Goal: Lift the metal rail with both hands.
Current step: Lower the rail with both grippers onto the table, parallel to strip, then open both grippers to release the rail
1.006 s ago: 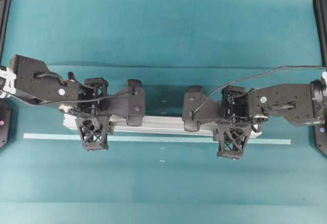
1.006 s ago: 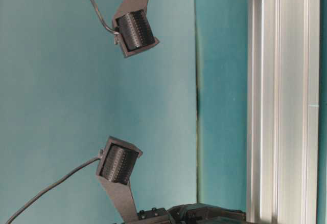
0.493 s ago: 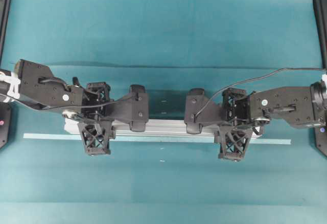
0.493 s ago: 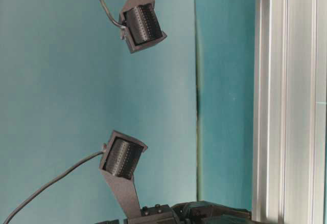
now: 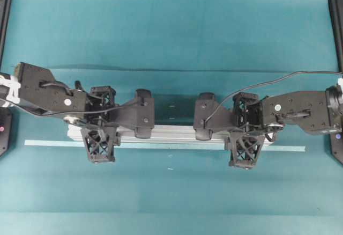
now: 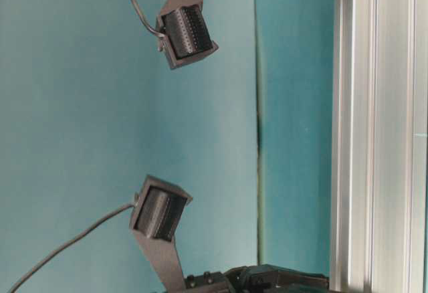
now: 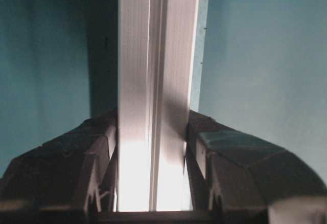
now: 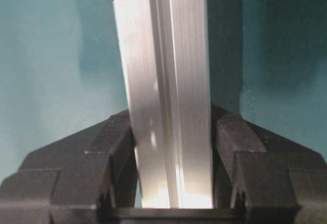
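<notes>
The metal rail (image 5: 174, 133) is a long silver grooved bar lying left to right across the middle of the teal table. My left gripper (image 5: 100, 121) is shut on it near its left end. My right gripper (image 5: 245, 129) is shut on it near its right end. In the left wrist view the rail (image 7: 153, 70) runs straight between my black fingers (image 7: 97, 147), which press both its sides. The right wrist view shows the same grip on the rail (image 8: 163, 55). A dark shadow lies on the cloth beside the rail. The table-level view shows the rail (image 6: 378, 139) close up.
A thin pale tape strip (image 5: 48, 143) runs along the cloth just in front of the rail. The two wrist cameras (image 6: 187, 32) stick out over the rail's middle stretch. Black frame posts (image 5: 335, 20) stand at the table's side edges.
Both arms and the rail have shifted slightly toward the table's front, and the left arm has slid a little to the right. Both grips are unchanged.
</notes>
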Available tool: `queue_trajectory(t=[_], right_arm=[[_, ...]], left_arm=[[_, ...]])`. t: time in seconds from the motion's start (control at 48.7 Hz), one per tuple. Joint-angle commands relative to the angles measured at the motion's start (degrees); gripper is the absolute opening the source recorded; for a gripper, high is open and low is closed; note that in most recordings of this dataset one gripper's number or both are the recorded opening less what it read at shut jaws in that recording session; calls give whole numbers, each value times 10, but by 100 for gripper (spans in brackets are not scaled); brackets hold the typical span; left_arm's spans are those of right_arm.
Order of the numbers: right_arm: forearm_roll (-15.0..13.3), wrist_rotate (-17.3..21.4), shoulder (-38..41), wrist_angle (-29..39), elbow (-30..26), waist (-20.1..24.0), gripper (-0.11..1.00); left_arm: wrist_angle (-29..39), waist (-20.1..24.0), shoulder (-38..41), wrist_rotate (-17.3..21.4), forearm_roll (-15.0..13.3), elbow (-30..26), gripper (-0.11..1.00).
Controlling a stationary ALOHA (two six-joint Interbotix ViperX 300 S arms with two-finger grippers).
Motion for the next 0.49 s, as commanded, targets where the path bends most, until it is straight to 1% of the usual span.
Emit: queue_trajectory(t=[0.0,0.062,0.349,0.37,0.39,0.472], right_arm=[[3,3,4,-18,-4,1,39],[4,3,4,-20,-3,2,39],[18,1,4,-25,-4,1,39],[20,1,4,-25,-4,2,41],[22,1,4,-25,-4,2,44],[24,2,4,-25,-5,2,67]], left_arm=[[-24,1,-8,4,0,5,31],[-37,1,-11,7,0,10,31],[-40,0,-12,6,0,13,31],[-40,-1,-12,6,0,13,32],[-40,-1,-12,6,0,13,36],[-39,-4,-12,6,0,13,61]])
